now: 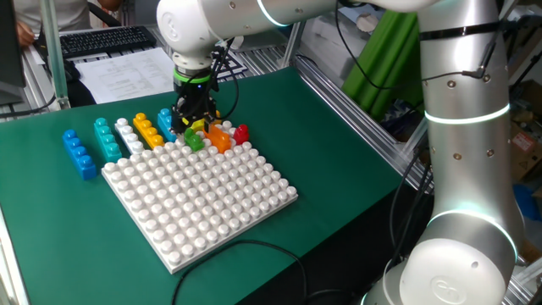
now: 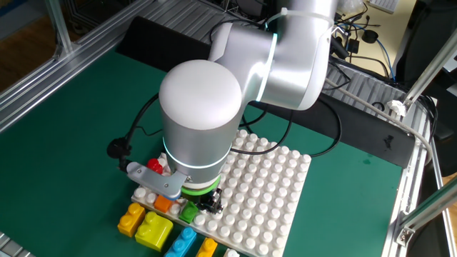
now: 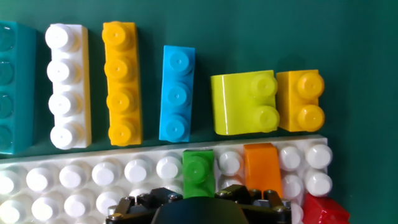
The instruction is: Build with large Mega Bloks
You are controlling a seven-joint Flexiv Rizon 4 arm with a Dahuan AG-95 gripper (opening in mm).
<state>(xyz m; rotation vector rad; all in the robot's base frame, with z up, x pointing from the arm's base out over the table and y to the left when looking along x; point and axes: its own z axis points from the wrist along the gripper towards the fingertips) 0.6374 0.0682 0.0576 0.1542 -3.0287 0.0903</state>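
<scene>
While poised straight down over the near edge of the white baseplate [image 1: 203,199], hangs just above a green brick [image 3: 198,173] and an orange brick [image 3: 262,169] seated side by side on the edge row, with a red brick [image 3: 323,210] at the corner beside them. Gripper [image 1: 193,119] shows only its dark body at the bottom of the hand view; fingertips hidden there and in both fixed views, so cannot tell how wide the jaws stand, though nothing seems to be held between them. Loose bricks lie in a row on the green mat [image 1: 339,161] just off the plate: teal [image 3: 11,87], white [image 3: 67,84], amber [image 3: 121,81], blue [image 3: 176,93], lime [image 3: 244,102] and yellow [image 3: 301,99]. Risks from here, as a guess: lifting away carelessly could catch a finger on the green or orange brick and pry it off its studs; reaching for the next piece could nudge the closely packed neighbours, especially the lime and yellow pair, which touch; a half-pressed brick could tip under later stacking.
</scene>
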